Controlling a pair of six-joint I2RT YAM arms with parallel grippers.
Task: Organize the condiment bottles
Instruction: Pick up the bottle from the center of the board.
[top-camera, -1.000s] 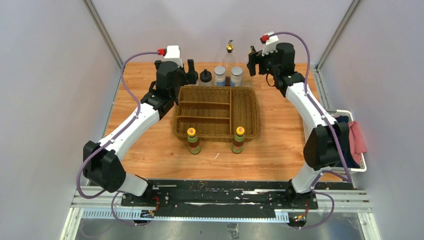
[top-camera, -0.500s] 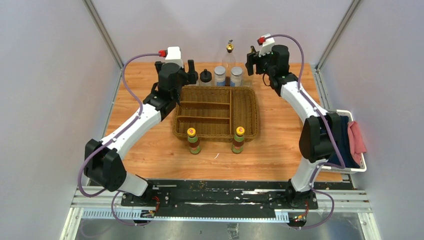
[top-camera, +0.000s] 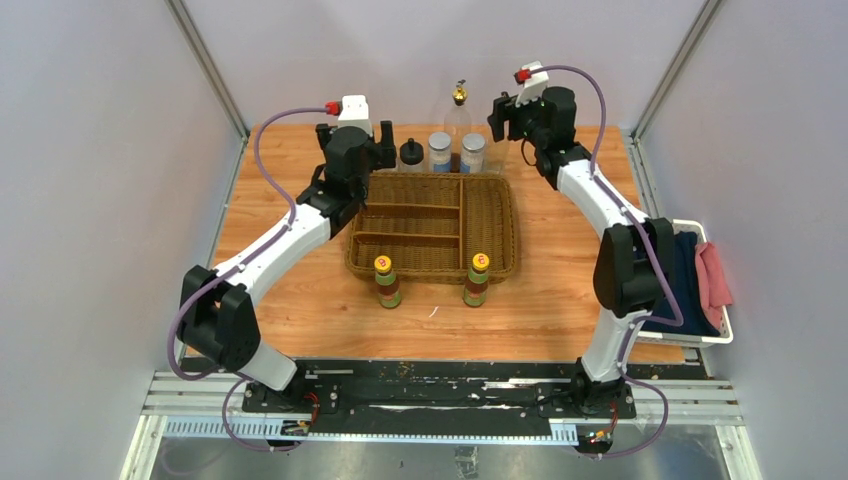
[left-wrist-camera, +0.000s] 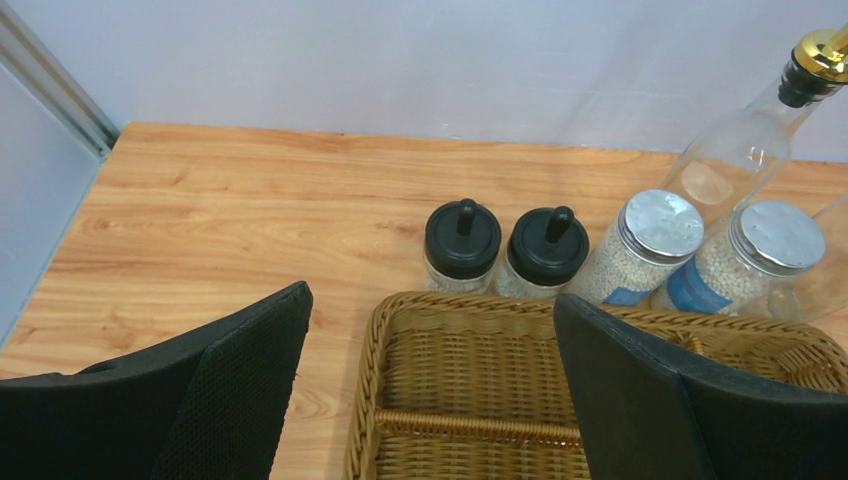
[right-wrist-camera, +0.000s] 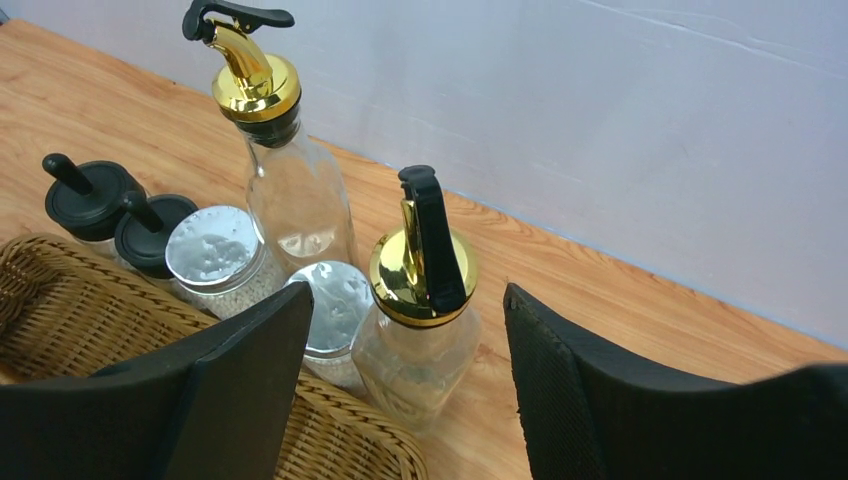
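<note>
The condiment bottles stand in a row behind the wicker basket (top-camera: 430, 225). In the left wrist view they are two black-capped ones (left-wrist-camera: 462, 245) (left-wrist-camera: 547, 252), two grey-lidded jars (left-wrist-camera: 650, 235) (left-wrist-camera: 765, 250) and a tall gold-topped bottle (left-wrist-camera: 745, 140). Two yellow-capped bottles (top-camera: 387, 281) (top-camera: 477, 279) stand in front of the basket. My left gripper (left-wrist-camera: 430, 385) hangs open over the basket's far left corner, short of the black caps. My right gripper (right-wrist-camera: 405, 390) is open, its fingers on either side of a second gold-topped bottle (right-wrist-camera: 420, 320), with a gap on each side.
A white bin (top-camera: 722, 330) holding blue and pink cloths sits off the table's right edge. The back wall rises close behind the bottle row. The basket's rim (right-wrist-camera: 330, 425) lies well below my right gripper's left finger.
My right gripper has shifted left toward the bottle row and its jaws have narrowed somewhat. My left gripper has barely moved.
</note>
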